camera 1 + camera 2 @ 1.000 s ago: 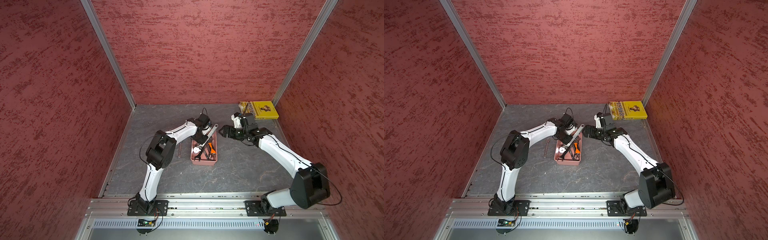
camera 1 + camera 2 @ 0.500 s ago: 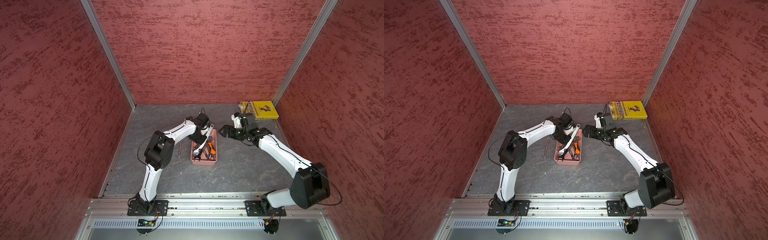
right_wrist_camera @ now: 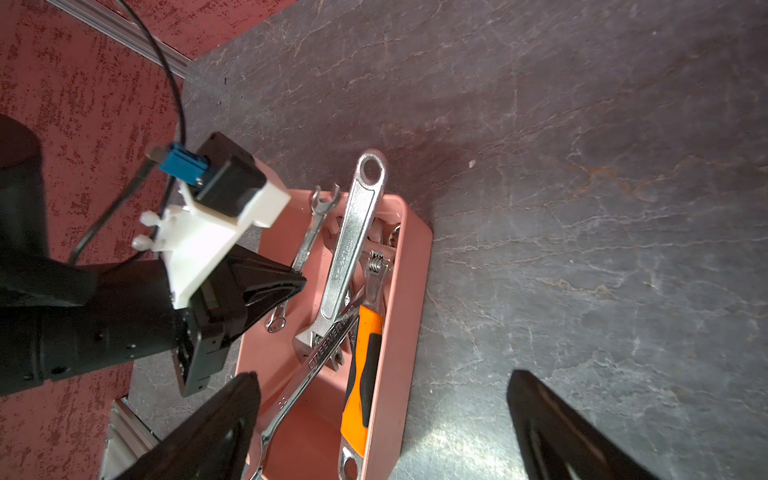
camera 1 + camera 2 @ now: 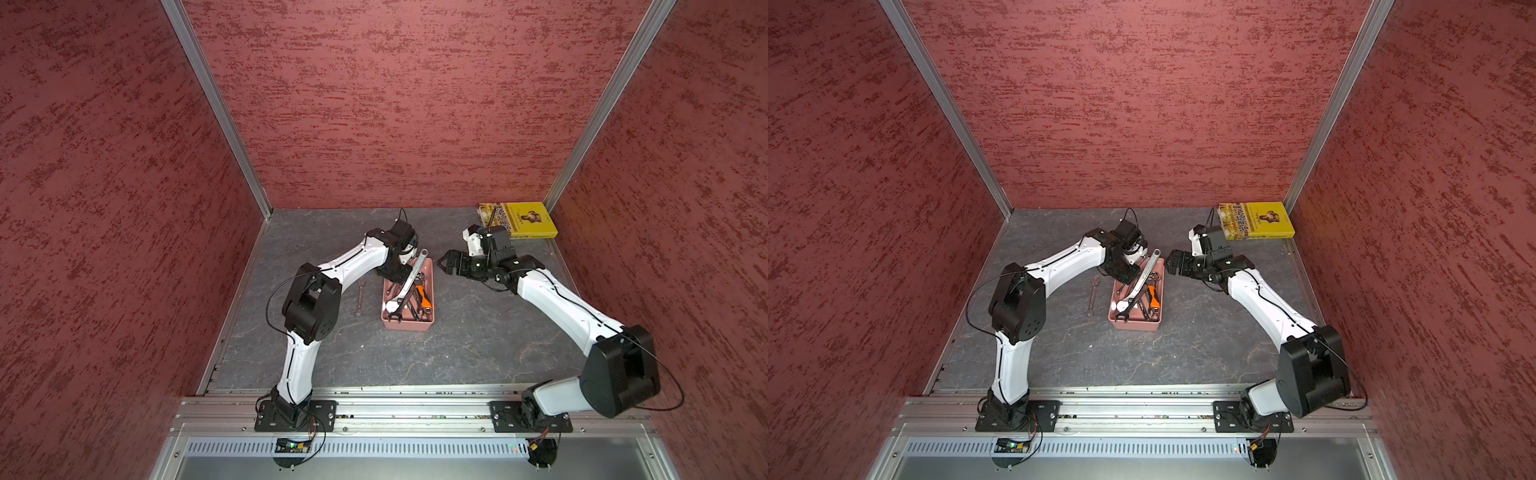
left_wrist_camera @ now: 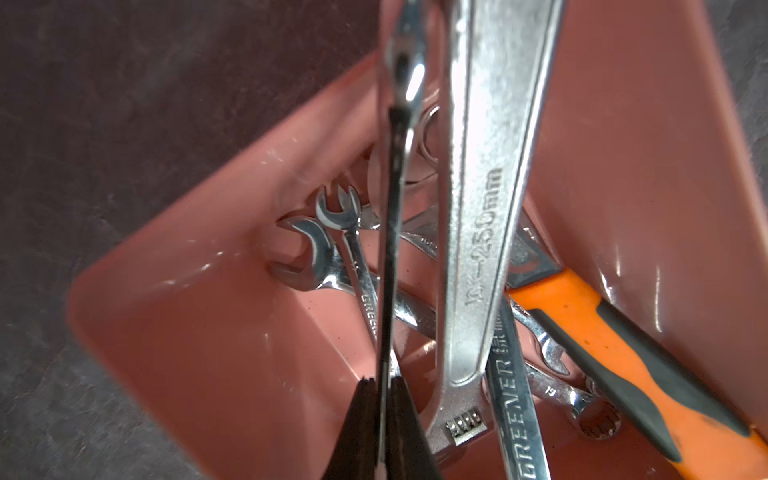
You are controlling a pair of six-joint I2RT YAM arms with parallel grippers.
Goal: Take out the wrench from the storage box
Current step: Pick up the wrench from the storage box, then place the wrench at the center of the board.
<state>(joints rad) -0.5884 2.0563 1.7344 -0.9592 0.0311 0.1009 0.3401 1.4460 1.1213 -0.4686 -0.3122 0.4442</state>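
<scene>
Top views barely help: the left gripper (image 4: 399,272) sits over the far end of the storage box (image 4: 407,327) and covers whatever it's got. Left wrist view settles it, fingers pinched tight on a slim wrench (image 5: 395,199), edge-on and blurry, over the box beside the big adjustable wrench (image 5: 490,208). How far it's lifted off the pile, can't tell. Right gripper (image 4: 448,262) hangs spread wide just beside the box, holding nothing, and its own camera crops both fingers
</scene>
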